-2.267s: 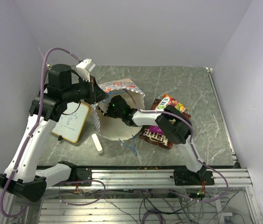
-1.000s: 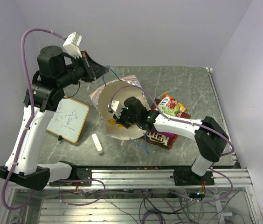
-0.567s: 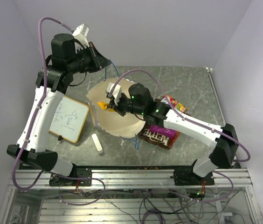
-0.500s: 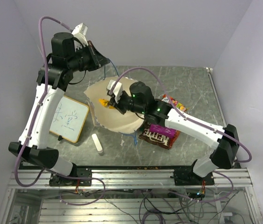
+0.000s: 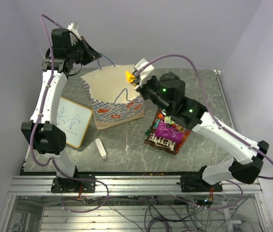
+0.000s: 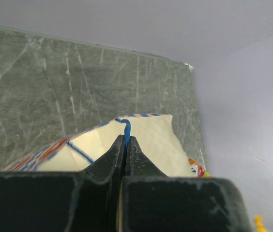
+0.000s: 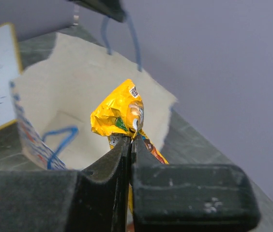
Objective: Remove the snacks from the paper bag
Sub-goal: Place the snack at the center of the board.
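Yellow snack packet [image 7: 119, 113]: pinched in my right gripper [image 7: 129, 141], above the paper bag [image 5: 112, 101] rim at 1 o'clock. Blue cord handle [image 6: 126, 128]: clamped in my left gripper [image 6: 126, 141] at 11 o'clock. Other snacks [image 5: 168, 133]: piled on table [image 5: 204, 92], bag's 4 o'clock.

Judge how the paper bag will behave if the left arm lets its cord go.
Probably light: the left end effector holds the paper bag upright by one thin blue cord. Its cream walls look thin, with a wavy rim, so likely floppy. Released, it may slump or tip, though its base seems to sit flat.
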Controlling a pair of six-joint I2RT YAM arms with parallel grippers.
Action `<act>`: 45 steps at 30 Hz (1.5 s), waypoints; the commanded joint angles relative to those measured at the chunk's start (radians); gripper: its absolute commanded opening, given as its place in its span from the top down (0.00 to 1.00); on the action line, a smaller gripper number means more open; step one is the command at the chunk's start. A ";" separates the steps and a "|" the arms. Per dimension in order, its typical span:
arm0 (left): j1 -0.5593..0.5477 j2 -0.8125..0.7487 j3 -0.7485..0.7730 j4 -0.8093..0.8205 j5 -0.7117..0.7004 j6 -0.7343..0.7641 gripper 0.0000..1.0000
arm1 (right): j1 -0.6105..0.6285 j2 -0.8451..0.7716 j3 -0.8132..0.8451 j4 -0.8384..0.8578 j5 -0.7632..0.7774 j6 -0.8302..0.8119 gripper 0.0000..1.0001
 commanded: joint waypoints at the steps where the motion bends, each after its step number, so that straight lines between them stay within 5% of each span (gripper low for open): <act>1: 0.052 0.045 0.078 0.021 0.026 0.034 0.93 | -0.035 -0.081 -0.022 -0.093 0.221 -0.002 1.00; 7: 0.082 0.088 0.129 0.002 0.046 0.025 0.87 | -0.162 -0.218 -0.212 -0.204 0.216 0.113 1.00; 14: 0.082 0.065 0.137 0.017 0.081 0.002 0.60 | -0.289 -0.266 -0.401 -0.208 0.212 0.081 1.00; 17: 0.082 0.054 0.149 0.005 0.084 0.002 0.37 | -0.318 -0.248 -0.427 -0.202 0.221 0.072 1.00; 23: 0.107 0.027 0.150 -0.004 0.096 -0.006 0.22 | -0.371 -0.221 -0.486 -0.155 0.221 0.076 1.00; 29: 0.107 -0.015 0.150 -0.054 0.062 0.041 0.16 | -0.380 -0.223 -0.525 -0.153 0.200 0.107 1.00; 31: 0.106 -0.035 0.154 -0.082 0.030 0.058 0.03 | -0.382 -0.229 -0.569 -0.131 0.214 0.107 1.00; 37: 0.107 -0.115 0.102 -0.088 0.014 0.036 0.02 | -0.392 -0.193 -0.552 -0.156 0.222 0.117 0.99; 45: 0.107 -0.228 0.086 -0.188 0.017 0.046 0.03 | -0.392 -0.246 -0.408 -0.297 0.169 0.168 0.46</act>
